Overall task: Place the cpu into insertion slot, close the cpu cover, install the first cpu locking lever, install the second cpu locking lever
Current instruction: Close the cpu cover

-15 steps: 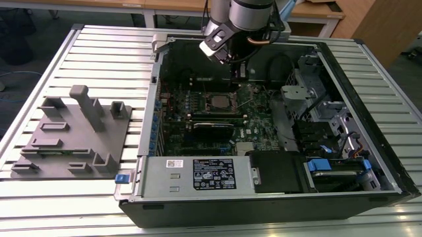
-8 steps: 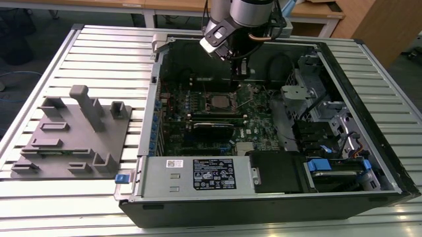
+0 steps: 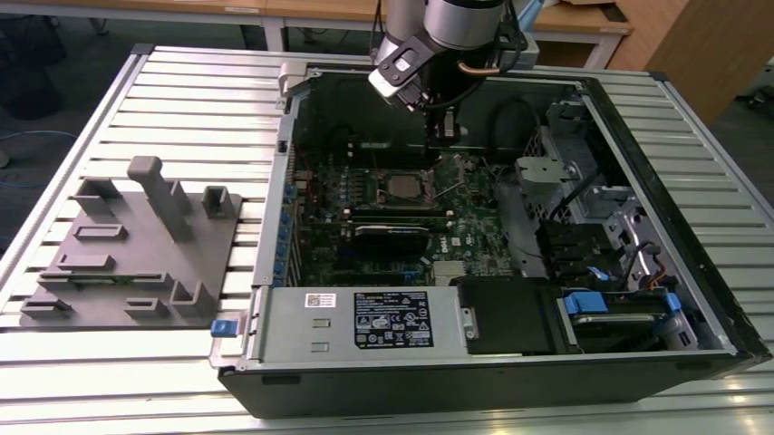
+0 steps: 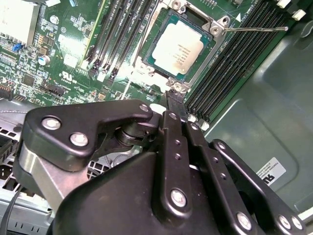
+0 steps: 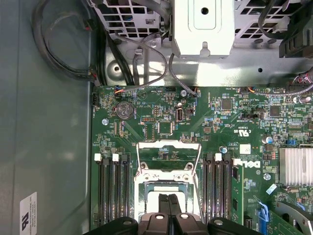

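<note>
The cpu [image 4: 178, 46], a flat square chip with a silver-grey top, lies in the insertion slot [image 4: 146, 62] on the green motherboard. In the exterior view the slot [image 3: 405, 186] sits mid-board. The cpu cover [image 5: 168, 147], a thin silver frame, appears raised from its hinge beside the slot, with the board showing through its cut-out. One wire locking lever [image 4: 254, 29] sticks out over the memory slots. My gripper [image 4: 172, 100] hangs just above the slot's edge, shut, with nothing between its fingers. It also shows in the first wrist view [image 5: 169, 199] and the exterior view [image 3: 445, 131].
The motherboard lies inside an open computer case [image 3: 677, 109] on a slatted table. Long black memory slots [image 5: 113, 191] flank the socket on both sides. A drive cage [image 3: 545, 172] and cables [image 5: 63, 63] crowd the case. A grey fixture block [image 3: 133, 245] stands on the exterior view's left.
</note>
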`<state>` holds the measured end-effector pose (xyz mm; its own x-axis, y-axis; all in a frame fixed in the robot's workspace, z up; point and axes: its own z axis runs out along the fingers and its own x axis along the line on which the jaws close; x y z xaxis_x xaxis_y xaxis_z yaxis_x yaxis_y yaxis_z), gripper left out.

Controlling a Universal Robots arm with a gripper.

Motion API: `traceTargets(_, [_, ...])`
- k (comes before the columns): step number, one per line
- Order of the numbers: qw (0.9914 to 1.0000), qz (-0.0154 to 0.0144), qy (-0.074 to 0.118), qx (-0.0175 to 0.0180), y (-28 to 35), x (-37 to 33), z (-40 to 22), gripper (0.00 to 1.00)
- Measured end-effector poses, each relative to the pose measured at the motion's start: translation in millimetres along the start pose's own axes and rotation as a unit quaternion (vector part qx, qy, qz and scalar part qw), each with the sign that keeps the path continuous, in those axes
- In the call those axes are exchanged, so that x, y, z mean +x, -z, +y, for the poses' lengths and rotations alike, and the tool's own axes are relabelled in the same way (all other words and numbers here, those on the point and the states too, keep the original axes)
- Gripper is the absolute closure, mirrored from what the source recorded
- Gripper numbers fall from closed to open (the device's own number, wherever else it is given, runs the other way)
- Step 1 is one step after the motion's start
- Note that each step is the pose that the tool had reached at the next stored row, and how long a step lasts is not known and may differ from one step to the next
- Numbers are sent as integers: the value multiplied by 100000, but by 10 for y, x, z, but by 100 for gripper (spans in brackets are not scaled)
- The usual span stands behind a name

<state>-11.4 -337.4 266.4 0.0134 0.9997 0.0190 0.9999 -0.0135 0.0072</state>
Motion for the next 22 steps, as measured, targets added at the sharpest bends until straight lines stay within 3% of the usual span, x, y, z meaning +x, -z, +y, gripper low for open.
traceTargets(7, [100000, 2, 12, -4, 0, 0, 11, 89])
traceTargets(22, [100000, 1, 1, 0, -2, 3, 214, 89])
